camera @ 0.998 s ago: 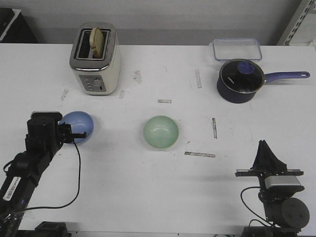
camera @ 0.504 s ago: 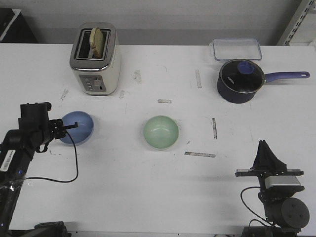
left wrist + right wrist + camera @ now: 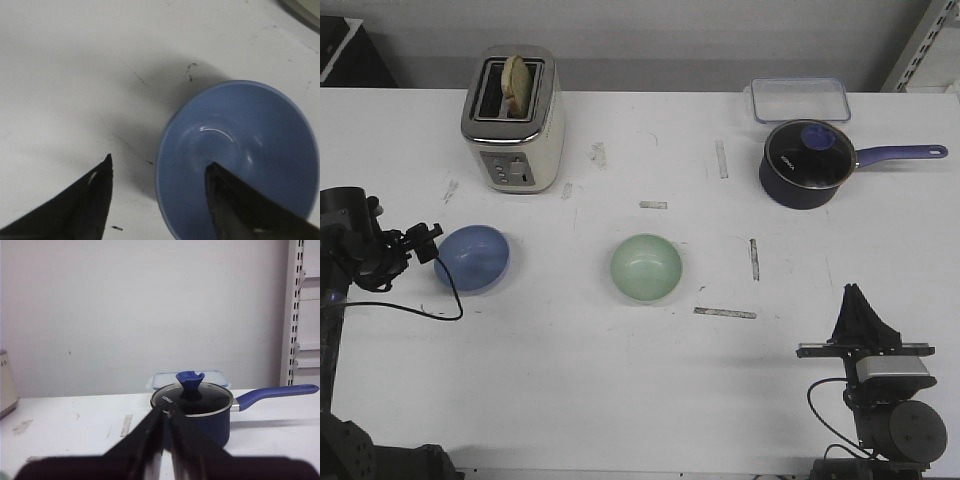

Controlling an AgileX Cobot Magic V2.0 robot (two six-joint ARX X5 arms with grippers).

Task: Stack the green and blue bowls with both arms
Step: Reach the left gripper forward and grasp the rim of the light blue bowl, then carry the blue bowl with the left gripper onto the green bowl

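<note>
At the far left of the counter (image 3: 620, 400) the left gripper (image 3: 423, 243) sits low, its jaws spread wide and grasping nothing. In the left wrist view one finger (image 3: 235, 205) overlaps the near rim of the blue bowl (image 3: 472, 258) while the other stands over bare counter beside it; whether that finger touches the rim cannot be told. The blue bowl rests upright on the counter, a dark shadow beside it and small scuff marks nearby.

Behind it, toward the back edge, stands a cream toaster (image 3: 513, 120) with a slice of bread (image 3: 516, 82) upright in one slot. Near the middle of the counter, well apart from the blue bowl, the green bowl (image 3: 646, 268) sits upright and free of both arms (its inside looks bare). Strips of worn tape (image 3: 725, 313) lie around it.

Further right at the back are a clear plastic container (image 3: 800, 99) and, just in front of it, a dark navy saucepan (image 3: 807, 164) with a glass lid, its handle pointing right. At the near right edge the right gripper (image 3: 861, 310) is parked above the counter, jaws pressed together with nothing between them, pointing toward the saucepan
</note>
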